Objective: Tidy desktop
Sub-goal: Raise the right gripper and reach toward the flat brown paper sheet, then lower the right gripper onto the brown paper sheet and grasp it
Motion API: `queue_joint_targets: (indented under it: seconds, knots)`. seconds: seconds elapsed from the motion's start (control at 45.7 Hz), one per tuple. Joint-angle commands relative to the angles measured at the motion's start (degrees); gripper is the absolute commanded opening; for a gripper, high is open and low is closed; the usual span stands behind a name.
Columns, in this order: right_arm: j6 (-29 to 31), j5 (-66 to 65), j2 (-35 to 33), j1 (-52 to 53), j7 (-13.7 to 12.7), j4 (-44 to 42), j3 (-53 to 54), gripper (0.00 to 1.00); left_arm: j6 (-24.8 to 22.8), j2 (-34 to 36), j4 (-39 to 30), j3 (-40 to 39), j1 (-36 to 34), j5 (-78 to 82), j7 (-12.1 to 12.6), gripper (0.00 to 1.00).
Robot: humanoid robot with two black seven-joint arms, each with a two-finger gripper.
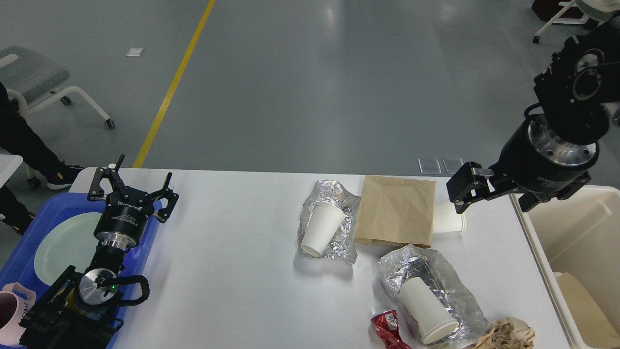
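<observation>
The white desktop point(232, 252) holds litter on its right half. A paper cup point(319, 228) lies on crumpled foil point(334, 191). A brown paper bag point(395, 211) lies flat, with a second paper cup point(448, 220) on its side at the bag's right edge. A third cup point(428, 305) lies in another foil sheet point(436, 269). A crushed red can point(386, 327) and crumpled brown paper point(508, 334) sit at the front edge. My right gripper point(498, 198) is open, just above and right of the second cup. My left gripper point(131, 186) is open and empty over the blue tray's right rim.
The blue tray point(147, 247) at the left holds a pale green plate point(58, 247) and a pink mug point(12, 310). A cream bin point(581, 232) stands against the table's right end with brown paper inside. Chairs and a person's legs stand on the floor beyond.
</observation>
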Motion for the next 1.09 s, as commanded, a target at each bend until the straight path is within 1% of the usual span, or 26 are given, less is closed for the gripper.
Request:
queue_joint_targets:
  seconds: [0.0,0.066,0.131,0.197,0.306,0.525,0.657,0.875,1.072]
  knots:
    - [-4.6,-0.1,0.5,-4.5,0.0,-2.4,0.6,1.0,-0.1,0.0,0.0,0.0,0.0,0.1,0.1,0.99]
    - [-10.1,0.0,1.2,-10.9,0.0,-5.8,1.4,1.0,-0.1,0.0,0.0,0.0,0.0,0.1,0.1,0.99]
    - [-16.4,0.2,3.0,-19.7,-0.1,-11.1,3.6,1.0,-0.1,0.0,0.0,0.0,0.0,0.1,0.0,0.99]
    - [-19.9,0.4,5.9,-28.4,-0.1,-17.7,6.1,1.0,-0.1,0.0,0.0,0.1,0.0,0.1,0.1,0.99]
    - [-20.4,1.0,10.0,-38.1,-0.1,-27.6,8.1,1.0,-0.1,0.0,0.0,0.1,0.0,0.1,0.1,0.99]
    - [-21.1,1.2,10.6,-51.7,-0.1,-42.1,10.8,1.0,-0.1,0.0,0.0,0.1,0.0,0.1,0.1,0.99]
    - [-21.1,1.2,13.5,-59.0,-0.1,-50.4,12.1,1.0,-0.1,0.0,0.0,0.1,0.0,0.1,0.1,0.99]
    - [-23.2,1.2,15.1,-63.9,0.1,-55.6,13.7,1.0,-0.1,0.0,0.0,0.1,0.0,0.1,0.1,0.99]
    - [-23.3,1.1,16.9,-67.0,0.1,-58.1,15.8,1.0,-0.1,-0.1,0.0,0.1,0.0,0.1,0.1,0.99]
